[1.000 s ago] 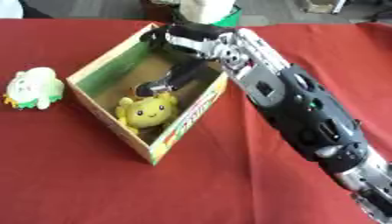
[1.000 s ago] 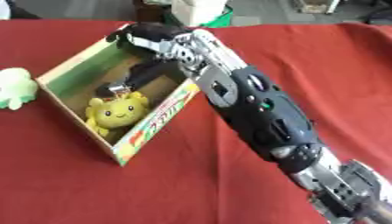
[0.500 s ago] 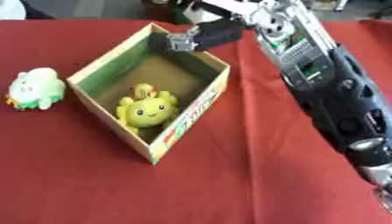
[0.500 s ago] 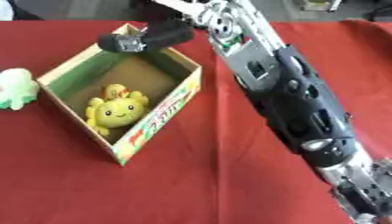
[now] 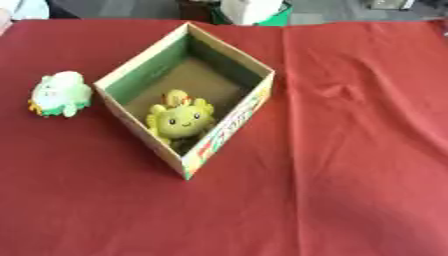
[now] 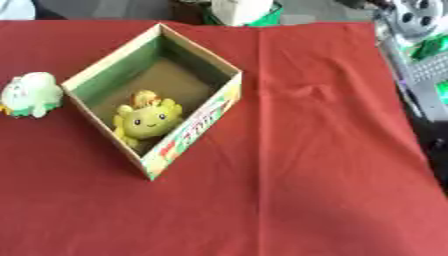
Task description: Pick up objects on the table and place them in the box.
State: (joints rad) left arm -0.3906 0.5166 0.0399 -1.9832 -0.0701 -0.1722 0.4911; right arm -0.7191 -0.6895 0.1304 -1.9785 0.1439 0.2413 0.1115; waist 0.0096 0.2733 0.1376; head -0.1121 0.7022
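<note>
1. Now, taking the box as landmark: just to its left, close beside it, a pale green and white plush toy lies on the red cloth of the bench.
2. The box is an open cardboard carton standing cornerwise, one corner toward the camera, with green inner walls and a brown floor; its near right outer wall carries red and green print.
3. Inside the box, in the near corner, sits a yellow-green plush toy with a small face turned up and a yellow-orange bit just behind its head; it touches the near left wall.
4. Behind the box, past the bench's far edge, stands a white and green thing, too unclear to name.
5. To the right of the box the cloth is bare apart from a small wrinkle.
6. Further right, at the edge of the right eye view, silver and green parts of the robot's right hand and arm show.
7. No robot hand shows whole in either view, so whether left or right is open or closed cannot be told.
</note>
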